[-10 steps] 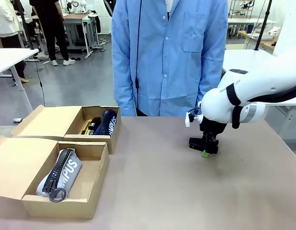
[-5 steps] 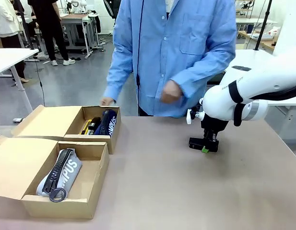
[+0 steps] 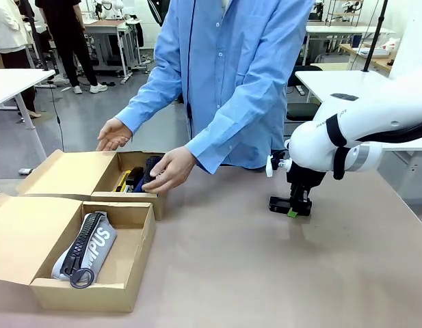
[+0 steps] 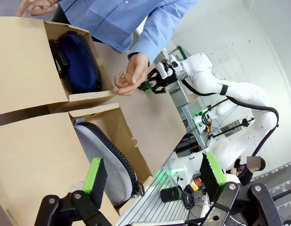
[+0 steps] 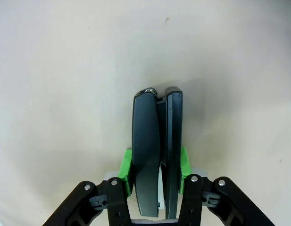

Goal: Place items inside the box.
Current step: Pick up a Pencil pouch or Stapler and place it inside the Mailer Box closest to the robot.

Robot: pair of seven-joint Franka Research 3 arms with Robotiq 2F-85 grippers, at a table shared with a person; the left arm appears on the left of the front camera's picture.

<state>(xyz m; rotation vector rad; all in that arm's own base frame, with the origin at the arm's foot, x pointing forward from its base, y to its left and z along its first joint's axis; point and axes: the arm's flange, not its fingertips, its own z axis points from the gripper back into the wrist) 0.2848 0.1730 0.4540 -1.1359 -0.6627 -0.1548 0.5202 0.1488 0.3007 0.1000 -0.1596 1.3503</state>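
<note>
Just over far box [image 3: 74, 174], person's hand [image 3: 168, 169].

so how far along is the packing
Done: the grey pouch lies in the near box, the navy pouch in the far box. In hand: the right gripper is shut on a black stapler over the table. Left: getting that stapler into a box.
</note>
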